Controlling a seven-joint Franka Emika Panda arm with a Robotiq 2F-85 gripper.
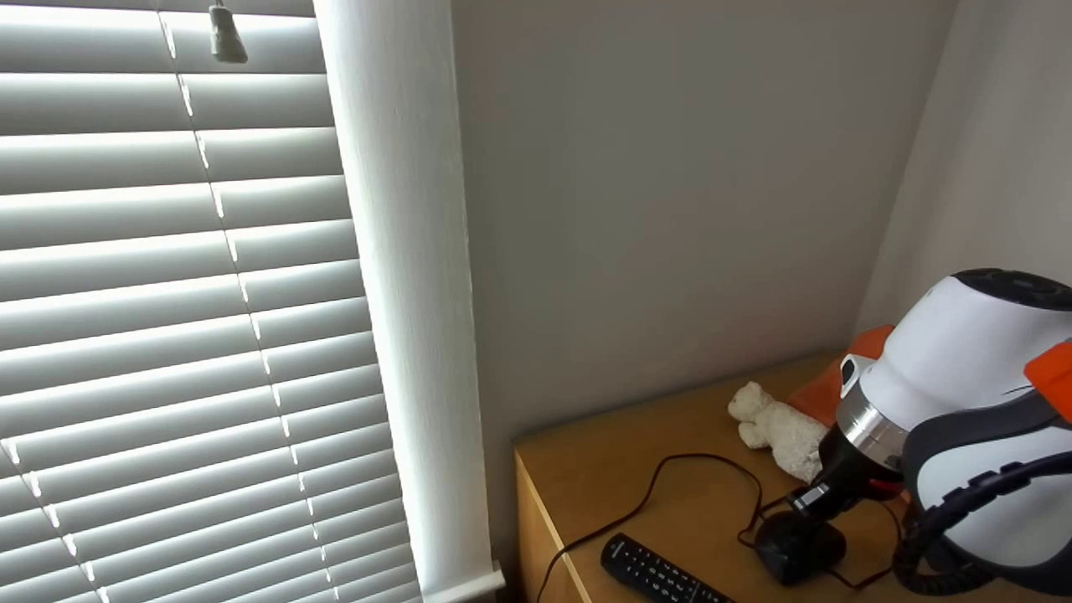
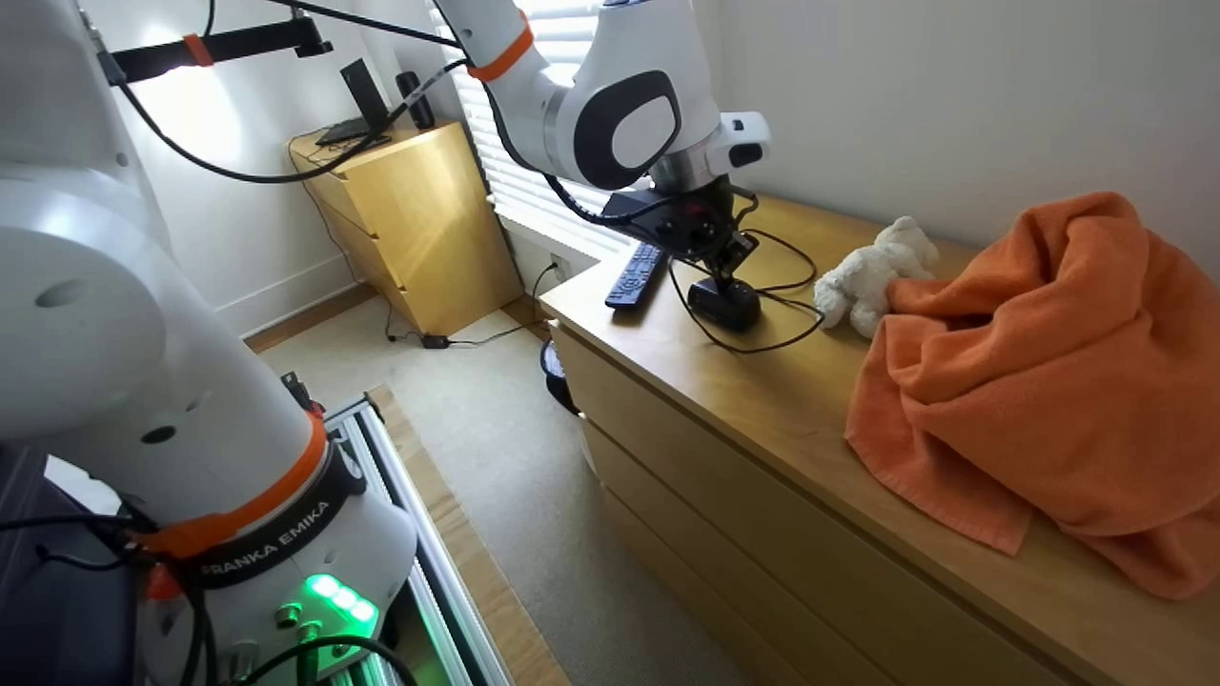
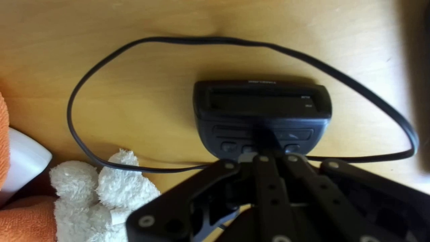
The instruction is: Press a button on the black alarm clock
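Observation:
The black alarm clock sits on the wooden dresser top in the wrist view, its dark display and row of buttons facing up. It also shows in both exterior views. A thin black cord loops around it. My gripper is shut with nothing visible between its fingers. Its fingertips are over the button side of the clock, covering part of the long bar and the middle buttons. In an exterior view the gripper points down at the clock's top. I cannot tell whether the tips touch it.
A long black remote lies near the clock, also seen in an exterior view. A white plush toy and a crumpled orange cloth lie on the dresser. A wall stands behind it.

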